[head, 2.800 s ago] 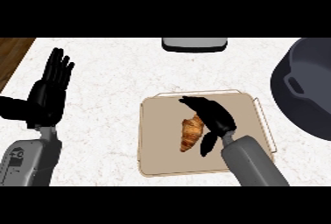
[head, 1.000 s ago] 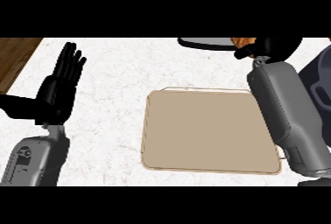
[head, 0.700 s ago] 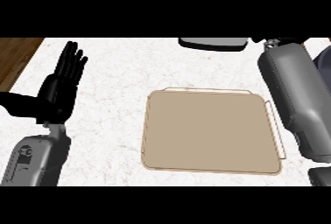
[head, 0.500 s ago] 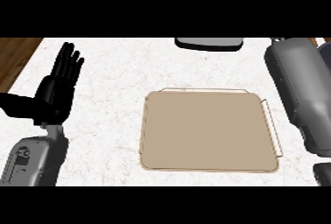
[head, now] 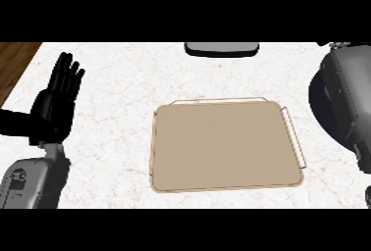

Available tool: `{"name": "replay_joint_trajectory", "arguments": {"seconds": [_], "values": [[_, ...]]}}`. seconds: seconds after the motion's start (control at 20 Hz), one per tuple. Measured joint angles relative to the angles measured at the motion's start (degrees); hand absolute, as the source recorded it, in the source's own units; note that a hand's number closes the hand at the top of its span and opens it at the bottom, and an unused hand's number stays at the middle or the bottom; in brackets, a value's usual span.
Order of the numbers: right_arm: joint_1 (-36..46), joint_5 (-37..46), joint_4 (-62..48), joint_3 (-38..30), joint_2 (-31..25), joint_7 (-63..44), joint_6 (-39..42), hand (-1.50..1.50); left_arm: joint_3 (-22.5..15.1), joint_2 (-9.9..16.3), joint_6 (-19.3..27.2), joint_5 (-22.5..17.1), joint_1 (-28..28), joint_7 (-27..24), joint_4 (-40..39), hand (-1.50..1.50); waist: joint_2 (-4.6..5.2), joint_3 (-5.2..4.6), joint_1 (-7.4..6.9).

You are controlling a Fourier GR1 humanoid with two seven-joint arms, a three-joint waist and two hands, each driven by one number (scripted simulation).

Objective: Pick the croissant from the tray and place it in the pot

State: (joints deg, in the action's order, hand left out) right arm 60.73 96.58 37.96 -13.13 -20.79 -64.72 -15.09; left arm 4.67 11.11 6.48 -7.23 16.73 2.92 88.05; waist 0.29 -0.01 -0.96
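Note:
The beige tray (head: 225,147) lies in the middle of the white counter, and nothing rests on it. No croissant shows anywhere in view. My right forearm (head: 351,98) runs up the right edge, and its hand is past the picture's border. A dark curved part of the pot (head: 316,104) shows just left of that forearm, mostly hidden by it. My left hand (head: 54,105) rests open at the left, fingers straight and pointing up, holding nothing.
A grey flat object (head: 221,48) sits at the counter's far edge, above the tray. A brown wooden strip (head: 14,61) borders the counter at the top left. White counter surface (head: 116,88) lies between my left hand and the tray.
My right hand took the croissant off the tray and carried it up and to the right, out of view. The tray is now bare. The left hand has stayed put.

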Motion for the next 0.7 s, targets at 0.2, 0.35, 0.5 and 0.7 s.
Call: {"name": "replay_joint_trajectory", "arguments": {"seconds": [0.2, 0.35, 0.5, 0.7], "values": [[-5.4, -1.3, 4.2, -2.4, -1.6, 1.9, -1.7, 1.50, 0.4, -0.4, 0.0, 0.1, -1.5, -1.2, -0.4, 0.00, -0.32, 0.00, 1.02], [-9.8, -3.6, 7.7, -4.4, -3.1, 4.2, -3.3, 1.50, 1.1, 0.3, -0.3, -0.4, -1.5, -0.6, 0.1, 0.00, -0.41, 0.02, 1.27], [-14.5, -5.6, 11.1, -5.8, -3.6, 6.1, -4.8, 1.50, 1.6, 0.3, -0.7, -0.7, -1.4, -1.0, -0.4, 0.00, -0.40, 0.01, 1.36], [-18.0, -8.2, 10.5, -8.0, -5.9, 8.7, -7.3, 1.50, 1.5, 0.3, -1.1, -0.5, -2.0, -0.7, 0.5, 0.00, -0.30, 0.04, 0.97]]}}
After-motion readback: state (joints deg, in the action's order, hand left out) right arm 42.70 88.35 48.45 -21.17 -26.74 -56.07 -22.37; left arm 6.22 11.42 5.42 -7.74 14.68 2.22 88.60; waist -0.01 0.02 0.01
